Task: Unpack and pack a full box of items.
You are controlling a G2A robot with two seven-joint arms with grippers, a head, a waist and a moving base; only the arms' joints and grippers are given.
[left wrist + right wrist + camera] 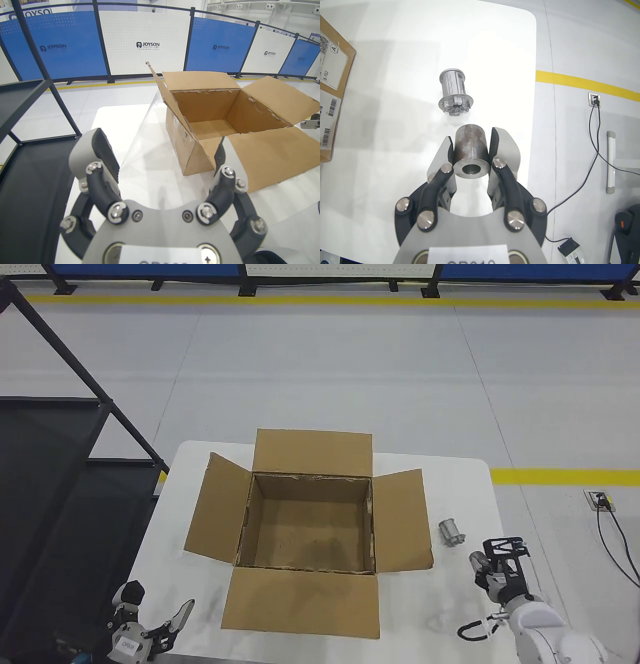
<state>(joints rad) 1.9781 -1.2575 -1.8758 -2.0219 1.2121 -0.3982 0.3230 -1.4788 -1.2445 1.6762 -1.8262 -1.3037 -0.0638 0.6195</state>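
At four o'clock from the cardboard box point(300, 604), the right gripper point(471, 137) pinches a smooth steel sleeve point(469, 147) that may slip and roll off the table point(455, 599); the left gripper point(160, 147) stands spread.

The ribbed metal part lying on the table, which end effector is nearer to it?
Right. The right end effector, shut on a steel sleeve, is beside the ribbed metal part; the left end effector is across the cardboard box from it.

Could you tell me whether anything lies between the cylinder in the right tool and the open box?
Yes: a slotted metal part lies on the table between the right tool's steel cylinder and the box, whose flap on that side is spread outward.
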